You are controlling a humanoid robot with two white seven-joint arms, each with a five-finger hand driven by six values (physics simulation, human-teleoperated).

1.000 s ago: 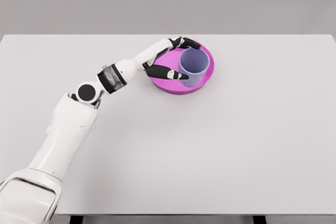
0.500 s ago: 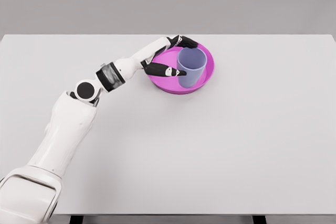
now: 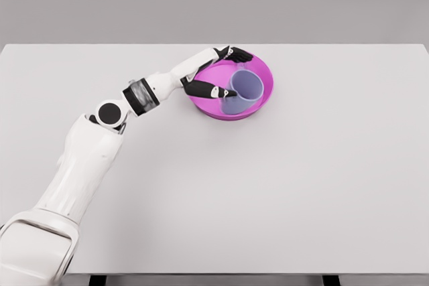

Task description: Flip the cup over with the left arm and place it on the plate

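A translucent lilac cup (image 3: pixel 242 93) sits in the magenta plate (image 3: pixel 265 72) at the far middle of the table. It is tilted, its open mouth facing up and toward me and its base low near the plate's front rim. My left hand (image 3: pixel 239 74) reaches in from the left, fingers spread. The thumb (image 3: pixel 214 90) lies against the cup's left side, while the other fingers (image 3: pixel 238 53) stretch over the plate's far rim, apart from the cup. The right arm does not show.
The white table (image 3: pixel 301 185) runs across the whole view, with its front edge near the bottom of the picture. My left forearm and elbow lie over the table to the left of the plate.
The cup stood upright between thumb and fingers; now it sits lower in the plate and leans over. The far fingers no longer touch it. The hand has stayed in about the same place.
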